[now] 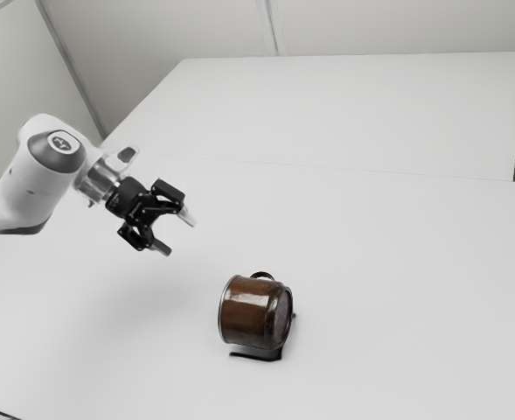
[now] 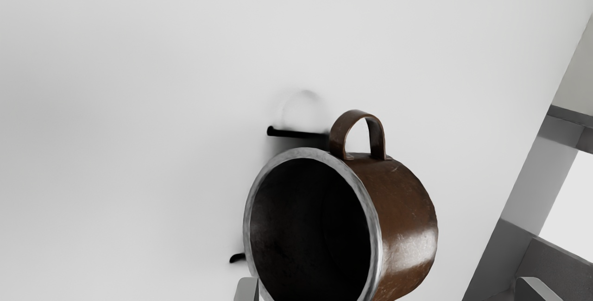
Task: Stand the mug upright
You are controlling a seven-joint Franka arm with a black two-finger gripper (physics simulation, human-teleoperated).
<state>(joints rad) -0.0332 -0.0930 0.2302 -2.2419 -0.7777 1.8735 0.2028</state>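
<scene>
In the exterior view the black gripper (image 1: 177, 234) hangs above the table, up and to the left of the mug, its fingers spread with nothing between them. The brown metal mug (image 1: 253, 313) lies on its side, its mouth facing the exterior view's left, toward the arm. In the wrist view the mug (image 2: 403, 208) shows its dark inside, grey rim and loop handle (image 2: 340, 132). Fingertips of the open gripper (image 2: 387, 289) stand wide apart at the bottom edge; the mug is not gripped.
The mug lies on a large white table (image 1: 397, 254). Beside the mug are thin black pieces (image 2: 296, 132) on the table surface; I cannot tell what they are. Past the table's edge, the wrist view shows grey structures (image 2: 537, 171).
</scene>
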